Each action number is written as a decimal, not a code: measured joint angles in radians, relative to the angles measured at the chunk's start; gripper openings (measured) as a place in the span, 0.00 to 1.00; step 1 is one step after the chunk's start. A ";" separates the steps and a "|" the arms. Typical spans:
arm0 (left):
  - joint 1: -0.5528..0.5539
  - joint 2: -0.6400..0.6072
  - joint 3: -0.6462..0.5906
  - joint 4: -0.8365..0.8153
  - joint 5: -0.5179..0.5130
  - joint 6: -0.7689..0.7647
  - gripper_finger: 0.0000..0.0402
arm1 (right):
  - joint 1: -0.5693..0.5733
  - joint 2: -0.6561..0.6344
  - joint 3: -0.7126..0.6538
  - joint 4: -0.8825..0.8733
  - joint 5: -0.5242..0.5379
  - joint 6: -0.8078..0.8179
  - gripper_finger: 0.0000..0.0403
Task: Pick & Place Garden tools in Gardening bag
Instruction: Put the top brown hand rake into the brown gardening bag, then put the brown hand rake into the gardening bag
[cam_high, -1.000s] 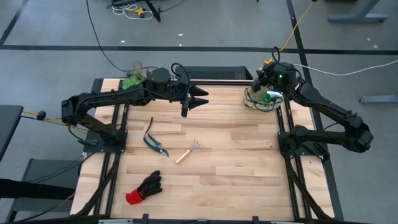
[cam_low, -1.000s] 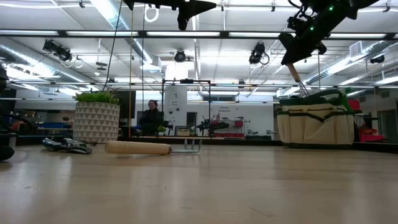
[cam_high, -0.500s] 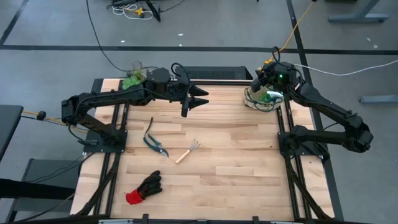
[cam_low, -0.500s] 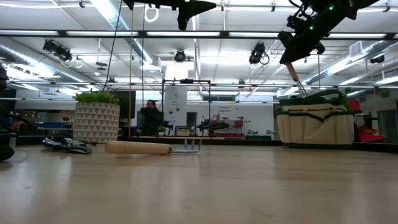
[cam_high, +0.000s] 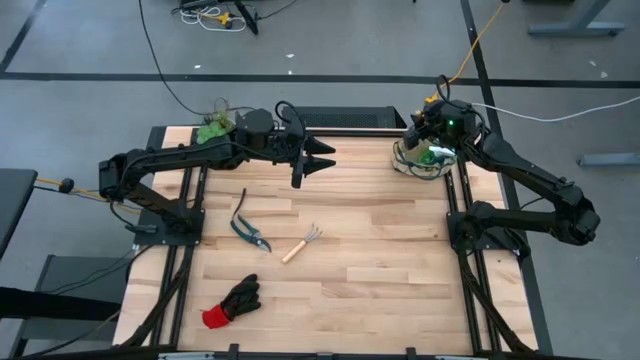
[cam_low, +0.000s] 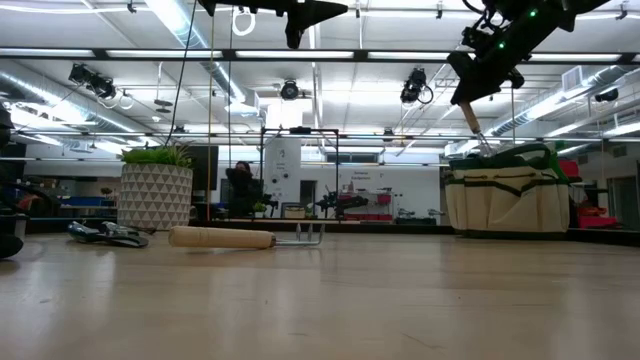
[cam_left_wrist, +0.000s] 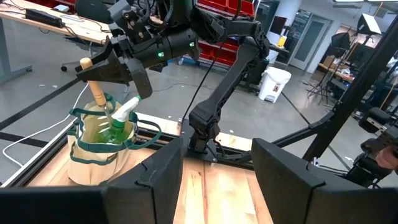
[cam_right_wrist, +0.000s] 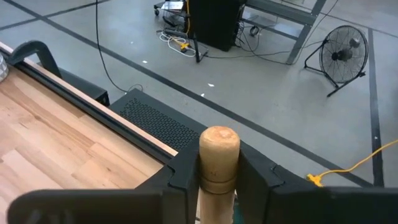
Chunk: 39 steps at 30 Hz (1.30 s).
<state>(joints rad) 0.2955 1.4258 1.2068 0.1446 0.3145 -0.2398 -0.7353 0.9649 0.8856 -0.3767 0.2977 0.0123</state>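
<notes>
My right gripper (cam_high: 432, 128) is over the beige gardening bag (cam_high: 420, 160) at the table's far right, shut on a wooden-handled hand tool (cam_low: 470, 117). The tool's metal end dips into the bag (cam_low: 505, 195), and its head is hidden. A green spray bottle (cam_left_wrist: 121, 121) stands in the bag. My left gripper (cam_high: 322, 160) hangs open and empty above the table's far middle. The pruning shears (cam_high: 248, 228), the wooden-handled rake (cam_high: 300, 243) and the black glove with red cuff (cam_high: 232, 300) lie flat on the table. My right gripper pinches the tool's wooden handle (cam_right_wrist: 217, 177) between its two fingers, just below the rounded free end (cam_right_wrist: 219, 143), which sticks out past them. The fingers lie across the handle. The tool hangs nearly upright, slightly tilted, with its metal shaft (cam_low: 483, 140) going down into the bag's mouth.
A leafy plant in a white pot (cam_high: 212, 128) stands at the table's far left corner and shows in the low view (cam_low: 155, 195). Bare wooden table (cam_high: 380, 270) lies between the loose tools and the bag. A person sits far off in the room (cam_low: 240, 185).
</notes>
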 joint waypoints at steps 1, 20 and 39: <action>0.000 0.000 0.000 0.000 0.000 0.000 0.49 | 0.000 0.000 0.000 0.000 0.000 0.010 0.23; 0.000 0.000 0.000 0.000 0.000 0.000 0.49 | 0.000 0.000 0.000 -0.030 -0.002 0.032 0.33; -0.023 -0.001 0.000 -0.048 -0.018 0.041 0.49 | 0.081 -0.026 0.000 0.113 -0.290 0.006 0.35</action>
<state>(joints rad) 0.2720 1.4250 1.2068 0.0963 0.2960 -0.1989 -0.6539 0.9386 0.8856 -0.2642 0.0081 0.0184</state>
